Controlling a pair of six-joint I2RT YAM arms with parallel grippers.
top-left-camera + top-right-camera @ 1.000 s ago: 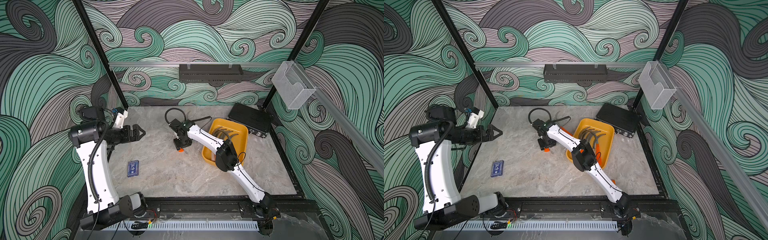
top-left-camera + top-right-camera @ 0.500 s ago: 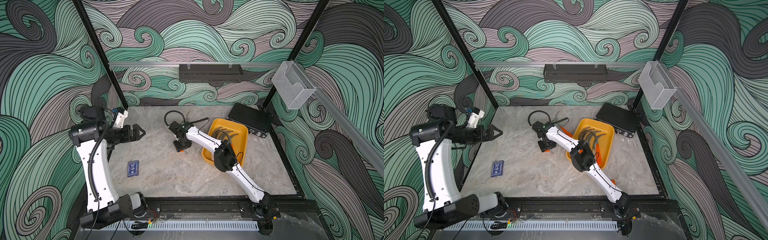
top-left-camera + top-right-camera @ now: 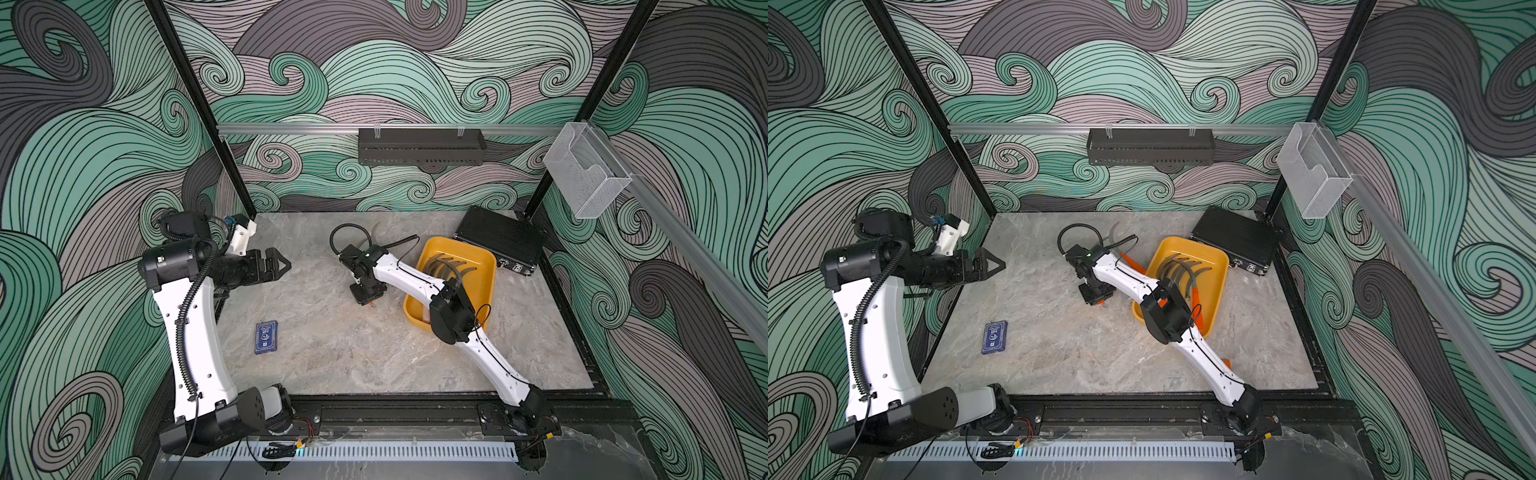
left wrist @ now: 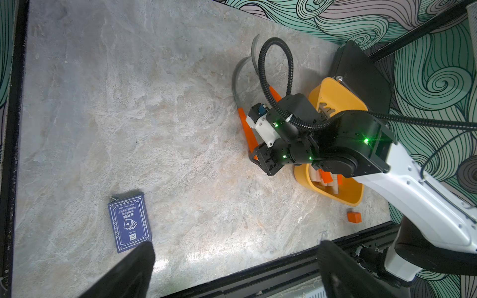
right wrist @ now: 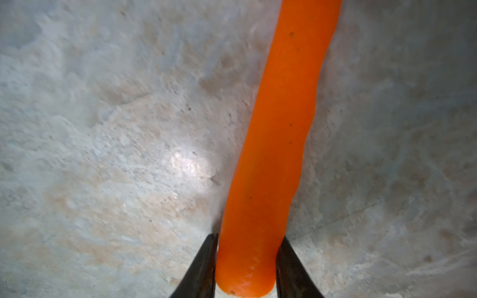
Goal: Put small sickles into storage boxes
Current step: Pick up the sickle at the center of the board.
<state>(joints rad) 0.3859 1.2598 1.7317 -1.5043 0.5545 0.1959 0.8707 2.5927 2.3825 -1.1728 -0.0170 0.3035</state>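
Marble tabletop (image 3: 332, 353): right jaws are closing on 1 orange-handled sickle (image 5: 271, 154); left jaws gape, released.

Both top views looked down from high up at the same whole table (image 3: 332, 353). The left wrist camera looked across that table from farther off and saw the right arm (image 4: 426, 201). The right wrist camera sat very close to an orange handle (image 5: 271, 154).
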